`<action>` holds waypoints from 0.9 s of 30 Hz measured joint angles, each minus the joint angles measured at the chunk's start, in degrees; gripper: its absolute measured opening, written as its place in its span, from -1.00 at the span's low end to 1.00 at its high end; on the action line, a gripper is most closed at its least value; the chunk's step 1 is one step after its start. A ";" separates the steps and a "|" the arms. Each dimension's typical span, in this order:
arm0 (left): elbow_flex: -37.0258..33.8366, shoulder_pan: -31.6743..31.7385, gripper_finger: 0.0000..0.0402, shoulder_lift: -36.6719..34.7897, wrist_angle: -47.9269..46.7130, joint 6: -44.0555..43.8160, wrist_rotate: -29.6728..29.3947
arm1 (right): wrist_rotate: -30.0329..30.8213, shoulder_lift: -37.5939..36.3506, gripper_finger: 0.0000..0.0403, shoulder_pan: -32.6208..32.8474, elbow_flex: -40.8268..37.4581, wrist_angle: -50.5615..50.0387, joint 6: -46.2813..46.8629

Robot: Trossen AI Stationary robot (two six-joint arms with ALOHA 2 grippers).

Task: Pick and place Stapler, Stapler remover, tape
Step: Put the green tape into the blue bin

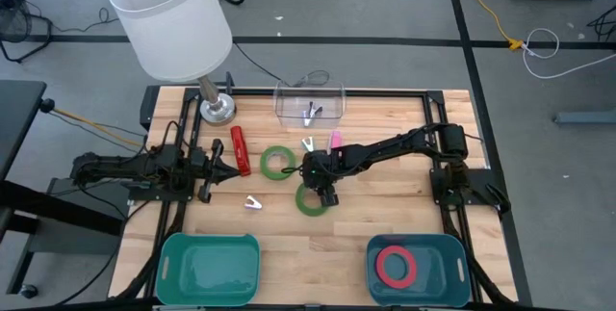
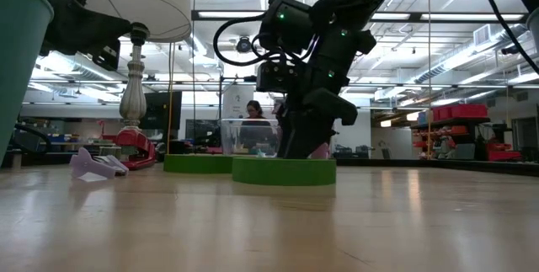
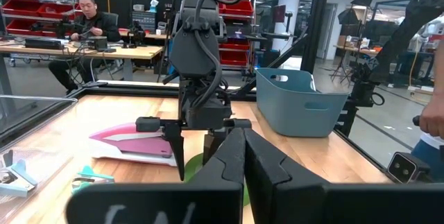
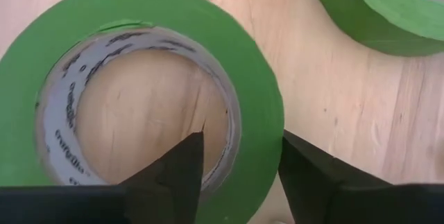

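A green tape ring [image 4: 149, 89] lies flat on the pale wooden counter [image 4: 347, 113], filling most of the frame. Its inner core is grey-white with dark printed lettering, and bare wood shows through the open centre. The right gripper [image 4: 239, 168] straddles the ring's band: one dark finger [image 4: 177, 175] points down inside the hole, close to the inner wall, while the other sits just outside the outer edge. A second green tape ring [image 4: 378, 12] lies apart from the first, partly cut off by the frame's edge.
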 joint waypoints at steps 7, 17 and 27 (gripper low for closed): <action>-0.02 -0.01 -0.99 0.00 0.00 0.01 0.00 | 0.19 0.02 -0.37 -0.02 -0.02 -0.07 0.00; 0.00 -0.01 -0.99 0.00 0.00 -0.01 0.00 | 0.01 0.02 -0.49 -0.02 -0.02 -0.10 0.00; 0.00 0.01 -0.99 -0.02 0.02 -0.01 0.00 | -0.03 -3.48 -0.48 -0.07 -0.13 0.19 -0.01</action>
